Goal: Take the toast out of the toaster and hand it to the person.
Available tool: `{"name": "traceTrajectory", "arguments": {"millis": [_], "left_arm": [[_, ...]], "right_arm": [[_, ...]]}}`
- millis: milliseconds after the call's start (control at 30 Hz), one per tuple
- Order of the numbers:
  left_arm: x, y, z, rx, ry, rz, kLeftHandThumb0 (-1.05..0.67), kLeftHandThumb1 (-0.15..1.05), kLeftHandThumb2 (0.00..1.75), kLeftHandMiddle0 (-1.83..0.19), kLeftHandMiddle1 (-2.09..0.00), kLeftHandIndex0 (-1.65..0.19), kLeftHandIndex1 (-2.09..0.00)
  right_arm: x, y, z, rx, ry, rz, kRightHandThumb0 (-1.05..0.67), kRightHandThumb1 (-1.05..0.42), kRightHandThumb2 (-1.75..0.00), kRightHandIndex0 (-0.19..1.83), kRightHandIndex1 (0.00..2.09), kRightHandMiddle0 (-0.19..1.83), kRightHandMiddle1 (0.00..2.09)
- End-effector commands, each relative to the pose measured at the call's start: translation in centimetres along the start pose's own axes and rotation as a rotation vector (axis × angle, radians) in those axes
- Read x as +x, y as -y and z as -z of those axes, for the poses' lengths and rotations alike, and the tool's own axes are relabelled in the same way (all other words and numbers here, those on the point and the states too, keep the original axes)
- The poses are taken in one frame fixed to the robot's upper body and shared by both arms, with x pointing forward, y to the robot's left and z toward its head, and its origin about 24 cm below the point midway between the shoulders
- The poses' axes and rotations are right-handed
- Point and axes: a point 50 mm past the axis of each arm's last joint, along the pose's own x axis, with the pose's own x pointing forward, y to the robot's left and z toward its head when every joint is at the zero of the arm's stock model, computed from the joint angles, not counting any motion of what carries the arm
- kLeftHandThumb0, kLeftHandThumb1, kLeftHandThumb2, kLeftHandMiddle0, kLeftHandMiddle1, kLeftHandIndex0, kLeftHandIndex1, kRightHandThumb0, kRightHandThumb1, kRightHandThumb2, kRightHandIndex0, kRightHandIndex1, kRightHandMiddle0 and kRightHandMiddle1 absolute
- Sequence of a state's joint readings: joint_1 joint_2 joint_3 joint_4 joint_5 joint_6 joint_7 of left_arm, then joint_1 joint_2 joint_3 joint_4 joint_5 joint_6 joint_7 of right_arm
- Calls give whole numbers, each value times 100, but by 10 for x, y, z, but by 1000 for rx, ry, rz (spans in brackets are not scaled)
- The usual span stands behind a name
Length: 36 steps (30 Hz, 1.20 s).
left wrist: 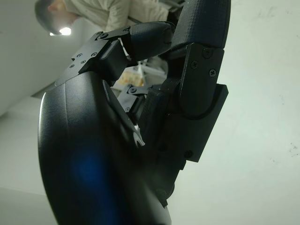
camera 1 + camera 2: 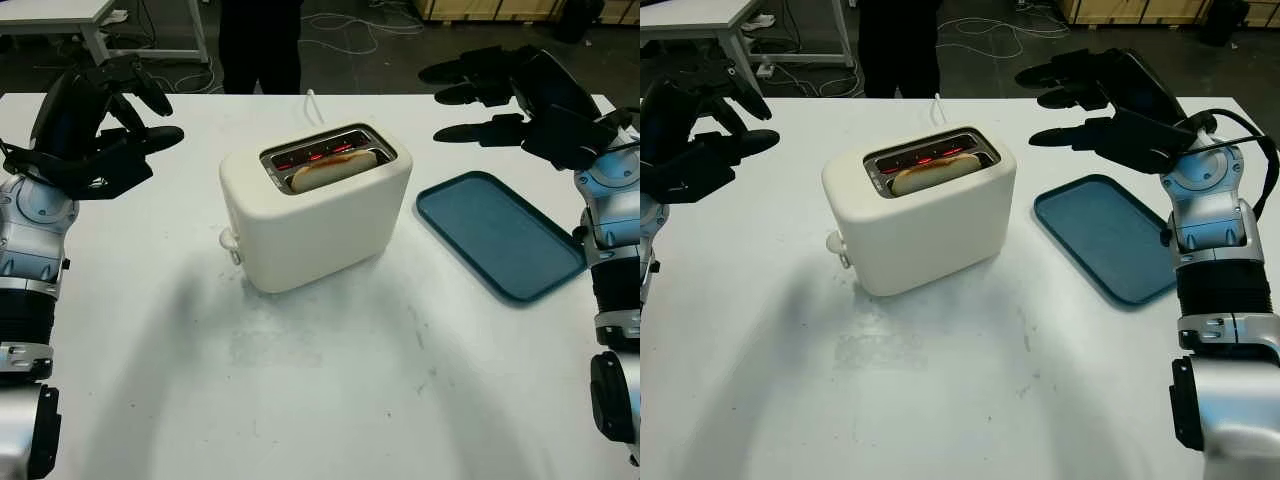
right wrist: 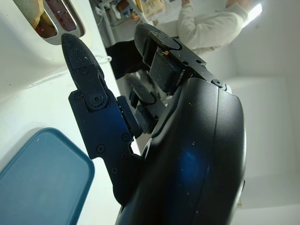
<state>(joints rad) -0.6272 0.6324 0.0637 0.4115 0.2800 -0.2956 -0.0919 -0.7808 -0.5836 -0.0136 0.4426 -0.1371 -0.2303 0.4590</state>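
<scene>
Toast is sitting low in the toaster, elements glowing red — both hands are hanging empty, left hand closed and right hand open, well apart from it. A person is standing behind the table. Risk: a shallow pinch tearing or dropping the slice.

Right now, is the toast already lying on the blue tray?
No, the toast sits in a slot of the toaster, and the blue tray beside it holds nothing.
</scene>
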Motion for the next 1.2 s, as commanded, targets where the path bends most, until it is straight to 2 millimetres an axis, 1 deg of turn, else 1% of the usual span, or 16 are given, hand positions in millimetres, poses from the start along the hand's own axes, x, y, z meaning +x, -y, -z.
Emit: {"name": "traceTrajectory", "arguments": {"millis": [0, 233, 500, 1167], "left_arm": [[-2, 1, 3, -5, -13, -4, -105, 92, 16, -72, -142, -59, -143], [-3, 1, 3, -4, -11, -4, -105, 92, 16, -72, -142, -60, -143], [-3, 1, 4, -5, -18, 0, -105, 92, 15, -73, -141, -60, -143], [-3, 0, 4, -3, -17, -2, -105, 92, 16, -72, -142, -60, -143]], "right_arm": [[-1, -3, 2, 9, -13, 0, -58, -77, 0, 88, 1, 80, 0], [-1, -3, 2, 8, -5, -2, -60, -77, 0, 88, 1, 80, 0], [-2, -3, 3, -3, -1, 1, -55, -77, 0, 88, 1, 80, 0], [-1, -4, 2, 5, -1, -3, -56, -76, 0, 89, 1, 81, 0]]}}
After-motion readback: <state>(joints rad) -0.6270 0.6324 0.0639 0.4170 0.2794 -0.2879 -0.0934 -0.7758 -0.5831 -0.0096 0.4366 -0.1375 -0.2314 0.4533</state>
